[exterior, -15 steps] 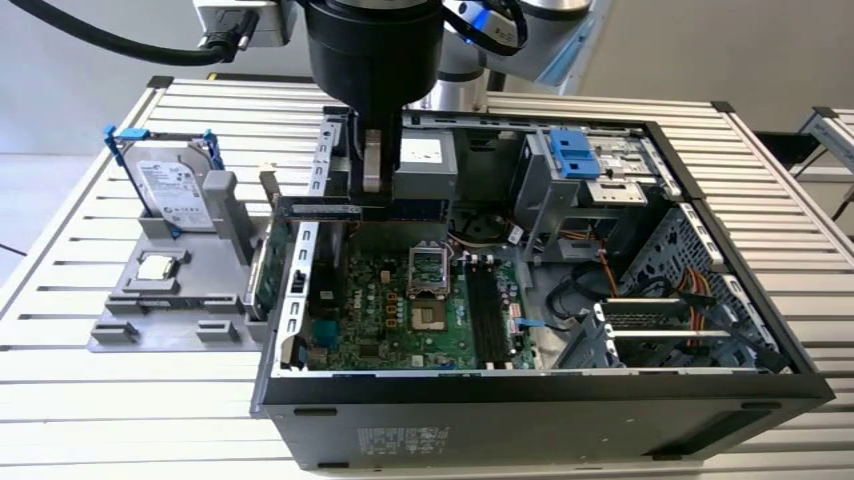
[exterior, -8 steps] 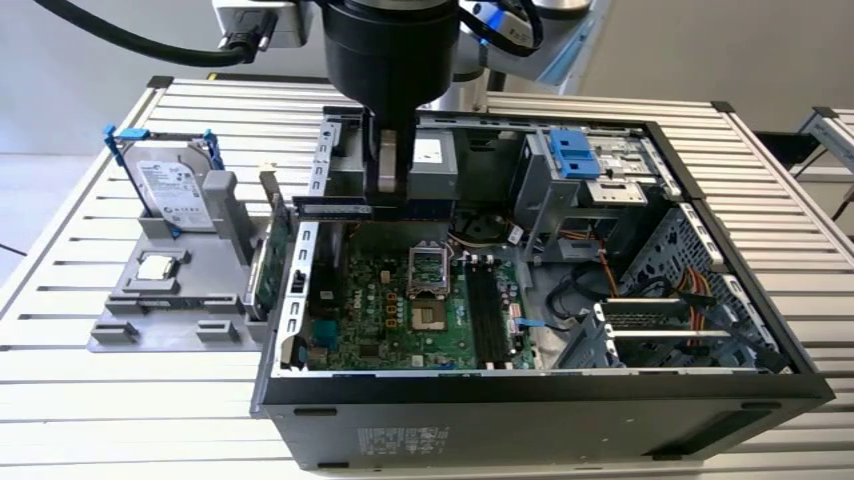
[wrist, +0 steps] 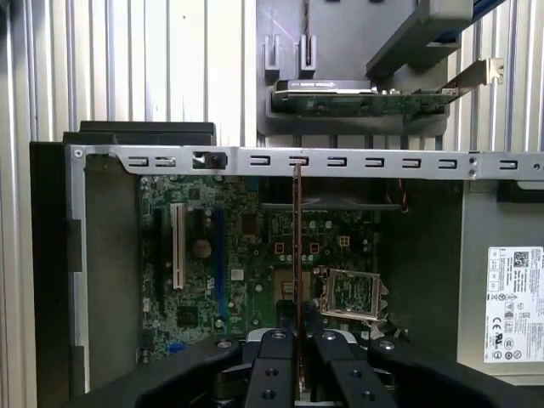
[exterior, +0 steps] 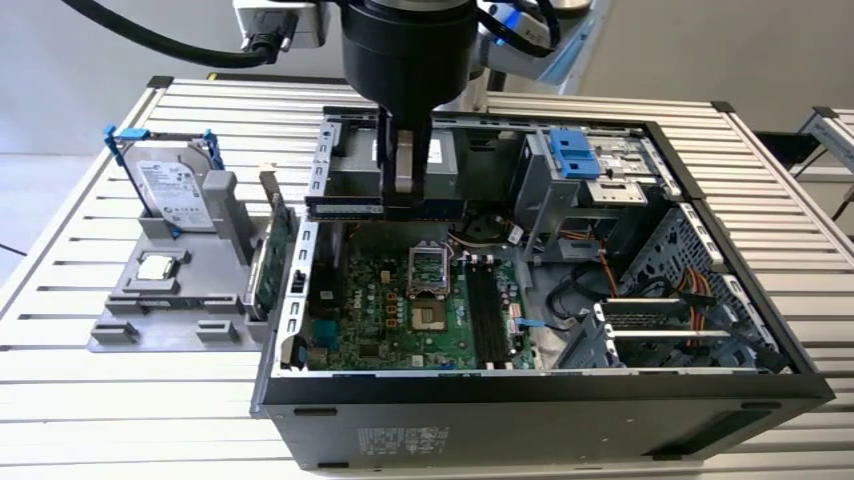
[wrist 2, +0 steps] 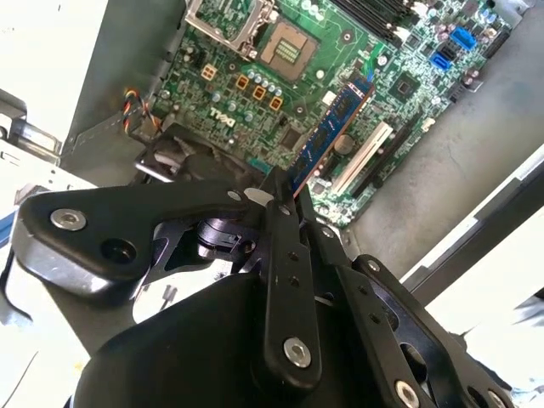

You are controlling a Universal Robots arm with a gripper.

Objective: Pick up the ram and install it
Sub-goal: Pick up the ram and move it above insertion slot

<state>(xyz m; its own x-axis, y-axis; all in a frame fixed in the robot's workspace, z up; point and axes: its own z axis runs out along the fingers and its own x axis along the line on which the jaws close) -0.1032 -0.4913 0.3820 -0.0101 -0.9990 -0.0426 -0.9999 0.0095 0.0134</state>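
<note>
My gripper [exterior: 404,192] hangs from the arm above the rear of the open computer case [exterior: 534,400] and is shut on the ram [exterior: 380,209], a narrow blue stick held level above the motherboard [exterior: 400,320]. In the second wrist view the ram [wrist 2: 336,127] reaches out from the black fingertips [wrist 2: 280,197] over the green board. The first wrist view shows the ram [wrist: 296,246] edge-on as a thin line between the gripper [wrist: 295,333] fingers. The long black memory slots [exterior: 487,315] lie on the board, nearer the front of the case than the ram and apart from it.
A grey fixture [exterior: 114,335] at the exterior view's left holds a silver hard drive [exterior: 174,195] with blue clips and a green expansion card [exterior: 276,255]. A metal drive cage [exterior: 587,170], cables [exterior: 627,285] and the case walls surround the board.
</note>
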